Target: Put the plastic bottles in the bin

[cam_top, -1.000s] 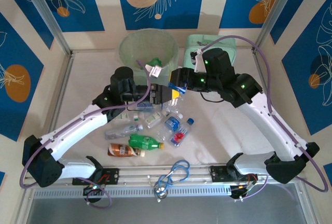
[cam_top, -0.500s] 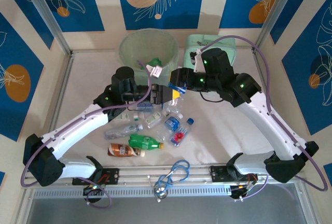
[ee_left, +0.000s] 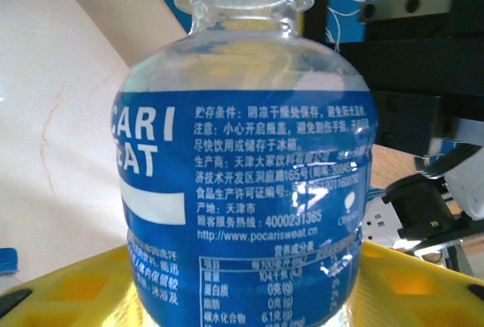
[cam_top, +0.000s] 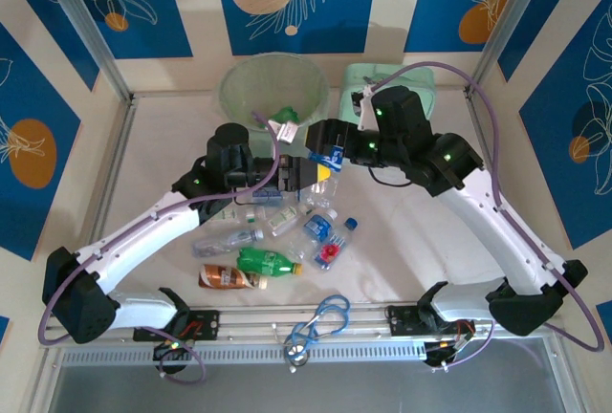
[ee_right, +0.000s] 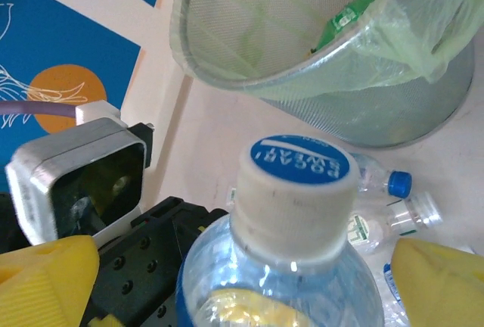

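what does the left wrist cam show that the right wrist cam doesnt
Left wrist view: the Pocari Sweat bottle side-on, its blue label with readable white print, and yellow pads low on either side. Right wrist view: the bin with a green bottle inside, loose clear bottles on the table, and the cap's blue top. Both: that same bottle, upright, with its pale cap.

table pale | on it: plastic bottles, bin, mint case
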Robot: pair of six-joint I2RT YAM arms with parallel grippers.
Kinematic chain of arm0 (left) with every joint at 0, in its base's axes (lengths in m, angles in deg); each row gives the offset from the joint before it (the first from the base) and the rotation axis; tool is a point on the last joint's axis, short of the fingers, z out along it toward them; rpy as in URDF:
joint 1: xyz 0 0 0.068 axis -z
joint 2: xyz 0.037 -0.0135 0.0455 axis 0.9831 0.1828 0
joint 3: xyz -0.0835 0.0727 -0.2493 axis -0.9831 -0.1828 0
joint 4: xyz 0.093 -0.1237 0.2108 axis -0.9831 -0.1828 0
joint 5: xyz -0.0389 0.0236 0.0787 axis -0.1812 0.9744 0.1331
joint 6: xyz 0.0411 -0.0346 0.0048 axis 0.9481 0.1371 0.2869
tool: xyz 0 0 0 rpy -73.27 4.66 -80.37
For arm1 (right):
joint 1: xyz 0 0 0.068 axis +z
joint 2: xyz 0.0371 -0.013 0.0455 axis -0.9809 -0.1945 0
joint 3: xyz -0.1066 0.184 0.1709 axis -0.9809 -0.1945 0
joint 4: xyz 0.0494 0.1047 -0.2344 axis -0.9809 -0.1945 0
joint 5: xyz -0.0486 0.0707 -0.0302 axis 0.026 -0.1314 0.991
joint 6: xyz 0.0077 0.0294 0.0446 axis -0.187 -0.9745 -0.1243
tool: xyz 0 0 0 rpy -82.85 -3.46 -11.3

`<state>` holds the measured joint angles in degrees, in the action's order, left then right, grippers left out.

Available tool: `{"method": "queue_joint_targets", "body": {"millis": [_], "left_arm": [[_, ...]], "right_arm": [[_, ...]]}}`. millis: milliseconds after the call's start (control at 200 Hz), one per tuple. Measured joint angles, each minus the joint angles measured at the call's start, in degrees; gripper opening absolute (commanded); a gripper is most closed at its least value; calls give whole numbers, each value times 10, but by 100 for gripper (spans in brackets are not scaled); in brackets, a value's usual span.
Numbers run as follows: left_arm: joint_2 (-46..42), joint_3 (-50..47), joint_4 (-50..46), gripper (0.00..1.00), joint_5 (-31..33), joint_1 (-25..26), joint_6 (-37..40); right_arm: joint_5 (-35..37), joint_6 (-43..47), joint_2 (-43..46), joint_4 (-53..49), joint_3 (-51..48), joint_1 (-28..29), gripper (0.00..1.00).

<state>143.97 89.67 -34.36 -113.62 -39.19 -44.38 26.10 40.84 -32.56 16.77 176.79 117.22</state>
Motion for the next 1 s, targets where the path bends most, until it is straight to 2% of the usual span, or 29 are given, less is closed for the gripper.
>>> {"method": "queue_joint_targets", "body": {"millis": [115,250,370,585,760,1000], "left_arm": [[-4,0,-18,53,29,-14,-3],[-21,0,-26,53,62,-56,-34],[-41,0,-14,53,80,-84,-69],[-61,0,19,53,97,-93,-127],[-61,-10,51,53,97,-94,-168],[-64,-18,63,53,96,-94,-187]], "right_arm": [[3,1,27,4,-7,-9,99],[3,7,76,19,-38,-12,99],[3,18,95,26,-75,19,99],[8,21,86,46,-145,82,99],[-15,24,66,85,-139,84,99],[-45,39,2,112,-79,84,99]]}}
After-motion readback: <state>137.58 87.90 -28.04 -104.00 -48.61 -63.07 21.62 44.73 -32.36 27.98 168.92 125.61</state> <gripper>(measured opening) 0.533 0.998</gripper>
